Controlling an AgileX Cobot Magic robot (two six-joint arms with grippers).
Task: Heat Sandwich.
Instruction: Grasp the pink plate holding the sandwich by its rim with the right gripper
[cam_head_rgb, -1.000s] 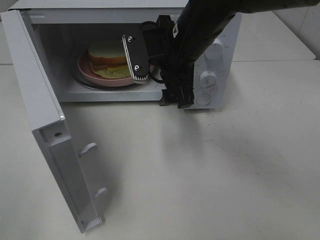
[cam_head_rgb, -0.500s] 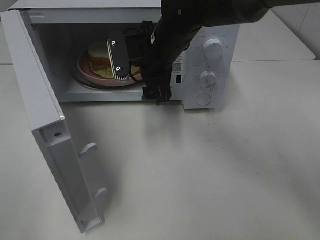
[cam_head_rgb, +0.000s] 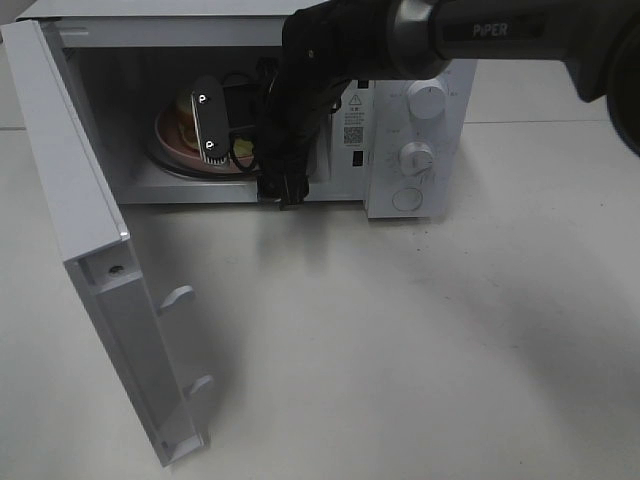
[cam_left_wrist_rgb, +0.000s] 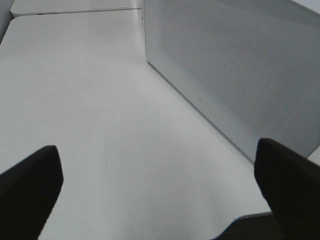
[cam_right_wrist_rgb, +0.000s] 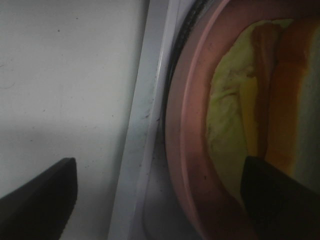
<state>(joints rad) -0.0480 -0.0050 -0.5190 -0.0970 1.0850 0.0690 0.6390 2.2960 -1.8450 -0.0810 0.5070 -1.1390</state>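
The sandwich (cam_head_rgb: 184, 105), pale bread with yellow-green filling, lies on a round pink plate (cam_head_rgb: 168, 140) inside the open microwave (cam_head_rgb: 420, 150). My right gripper (cam_head_rgb: 225, 140) reaches into the cavity and hides most of the sandwich in the high view. In the right wrist view its dark fingers (cam_right_wrist_rgb: 37, 195) stand wide apart: one is outside the plate (cam_right_wrist_rgb: 185, 125), the other over the sandwich (cam_right_wrist_rgb: 280, 100). The right gripper (cam_right_wrist_rgb: 160, 200) is open and holds nothing. My left gripper (cam_left_wrist_rgb: 160, 200) is open over bare table beside the microwave's perforated panel (cam_left_wrist_rgb: 240, 65).
The microwave door (cam_head_rgb: 90, 250) is swung wide open to the left and juts out over the white table (cam_head_rgb: 400, 330). Two knobs (cam_head_rgb: 427, 100) and a round button sit on the microwave's right front panel. The black right arm (cam_head_rgb: 300, 110) crosses the cavity opening.
My right arm has swung left across the microwave opening. Its gripper now sits further left over the plate and covers more of the sandwich. The panel's knobs are uncovered again.
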